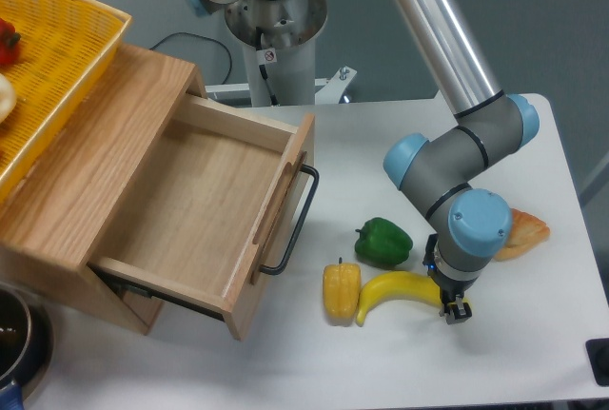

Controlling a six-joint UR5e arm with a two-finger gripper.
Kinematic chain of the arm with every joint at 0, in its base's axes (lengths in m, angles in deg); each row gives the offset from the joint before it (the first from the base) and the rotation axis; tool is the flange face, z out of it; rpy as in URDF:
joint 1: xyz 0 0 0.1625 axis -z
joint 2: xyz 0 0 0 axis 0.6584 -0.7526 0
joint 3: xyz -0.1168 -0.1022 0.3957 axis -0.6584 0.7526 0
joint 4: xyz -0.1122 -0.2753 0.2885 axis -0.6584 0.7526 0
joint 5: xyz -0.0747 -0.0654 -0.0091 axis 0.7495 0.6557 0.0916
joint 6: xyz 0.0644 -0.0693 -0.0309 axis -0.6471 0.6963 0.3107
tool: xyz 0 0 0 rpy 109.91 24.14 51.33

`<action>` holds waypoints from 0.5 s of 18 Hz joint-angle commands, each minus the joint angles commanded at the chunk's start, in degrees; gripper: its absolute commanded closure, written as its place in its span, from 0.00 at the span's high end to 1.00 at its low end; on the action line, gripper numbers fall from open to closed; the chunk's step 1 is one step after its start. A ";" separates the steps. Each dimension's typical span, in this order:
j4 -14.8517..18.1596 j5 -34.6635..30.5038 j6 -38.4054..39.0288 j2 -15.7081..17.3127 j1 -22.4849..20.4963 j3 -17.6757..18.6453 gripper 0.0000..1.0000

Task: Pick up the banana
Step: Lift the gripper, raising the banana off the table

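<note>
Banana tip apparently at end effector.

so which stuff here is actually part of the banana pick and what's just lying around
Part of the job:
banana
gripper

Just lying about:
green pepper
yellow pepper
orange item behind the arm
open wooden drawer
yellow basket

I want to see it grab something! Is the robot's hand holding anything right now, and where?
Cannot tell. The hand sits at the banana's right end, but the banana lies on the table.
</note>
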 joint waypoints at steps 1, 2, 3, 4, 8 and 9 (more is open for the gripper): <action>0.00 0.00 0.26 0.00 0.00 0.00 0.57; 0.00 0.00 0.44 0.00 0.00 -0.09 0.55; 0.00 0.00 0.70 0.09 0.00 -0.17 0.55; 0.09 0.00 0.79 0.09 -0.09 -0.26 0.54; 0.09 0.00 3.16 0.44 -0.18 -0.44 0.42; 0.09 0.00 3.25 0.53 -0.26 -0.44 0.41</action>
